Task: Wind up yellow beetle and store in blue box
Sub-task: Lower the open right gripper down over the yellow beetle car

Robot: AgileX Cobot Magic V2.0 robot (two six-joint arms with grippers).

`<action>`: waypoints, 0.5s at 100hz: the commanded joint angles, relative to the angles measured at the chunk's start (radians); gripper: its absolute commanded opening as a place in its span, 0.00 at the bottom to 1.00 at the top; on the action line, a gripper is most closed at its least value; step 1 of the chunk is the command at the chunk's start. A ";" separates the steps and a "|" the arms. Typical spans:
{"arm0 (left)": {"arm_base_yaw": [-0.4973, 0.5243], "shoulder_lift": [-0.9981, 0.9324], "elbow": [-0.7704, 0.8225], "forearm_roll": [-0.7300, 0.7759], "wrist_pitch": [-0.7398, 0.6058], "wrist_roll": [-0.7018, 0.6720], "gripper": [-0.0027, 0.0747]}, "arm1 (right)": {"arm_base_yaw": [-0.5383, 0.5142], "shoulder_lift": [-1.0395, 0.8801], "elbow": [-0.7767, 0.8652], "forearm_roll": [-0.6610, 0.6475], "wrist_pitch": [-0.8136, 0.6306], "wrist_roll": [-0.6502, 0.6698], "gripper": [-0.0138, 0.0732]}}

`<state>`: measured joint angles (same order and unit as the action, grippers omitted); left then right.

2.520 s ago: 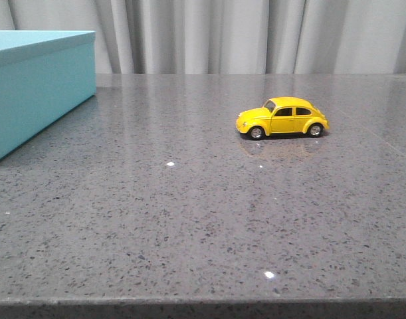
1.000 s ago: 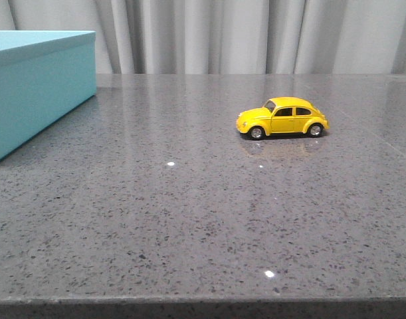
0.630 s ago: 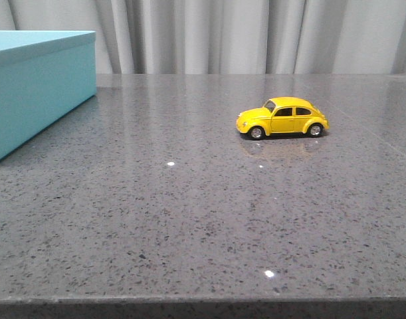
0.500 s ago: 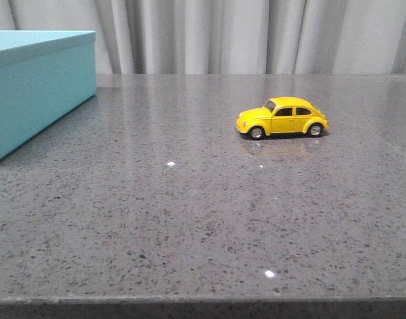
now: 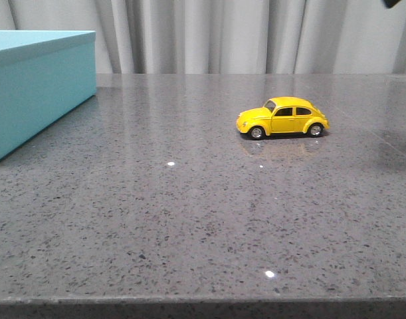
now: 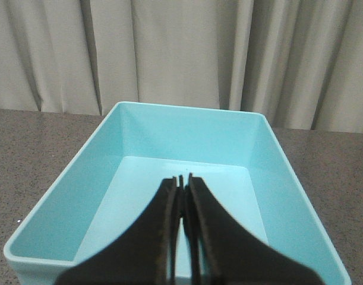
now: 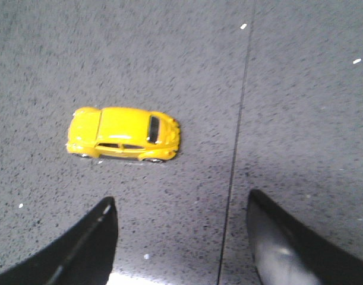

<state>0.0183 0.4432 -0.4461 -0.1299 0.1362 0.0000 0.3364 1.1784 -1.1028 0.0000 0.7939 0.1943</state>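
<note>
right gripper (image 7: 181, 237) spread wide above yellow beetle (image 7: 124, 135), likely lining up a grasp; left gripper (image 6: 184, 181) pinched closed, empty, over blue box (image 6: 187, 127).

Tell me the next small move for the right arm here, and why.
Probably lower the right gripper toward the yellow beetle and centre it between the fingers. The jaws stand wide open above the table, the car sits untouched on its wheels, off-centre from the gap, and the blue box holds nothing yet.
</note>
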 commanded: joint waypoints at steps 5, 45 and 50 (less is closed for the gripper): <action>-0.005 0.012 -0.032 -0.010 -0.076 0.000 0.01 | 0.038 0.073 -0.120 0.016 0.041 -0.004 0.74; -0.005 0.012 -0.032 -0.010 -0.076 0.000 0.01 | 0.096 0.361 -0.406 0.032 0.237 0.111 0.74; -0.005 0.012 -0.032 -0.010 -0.076 0.000 0.01 | 0.096 0.389 -0.427 0.032 0.253 0.123 0.74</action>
<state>0.0183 0.4432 -0.4461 -0.1299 0.1362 0.0000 0.4316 1.5613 -1.4615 0.0328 1.0460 0.2927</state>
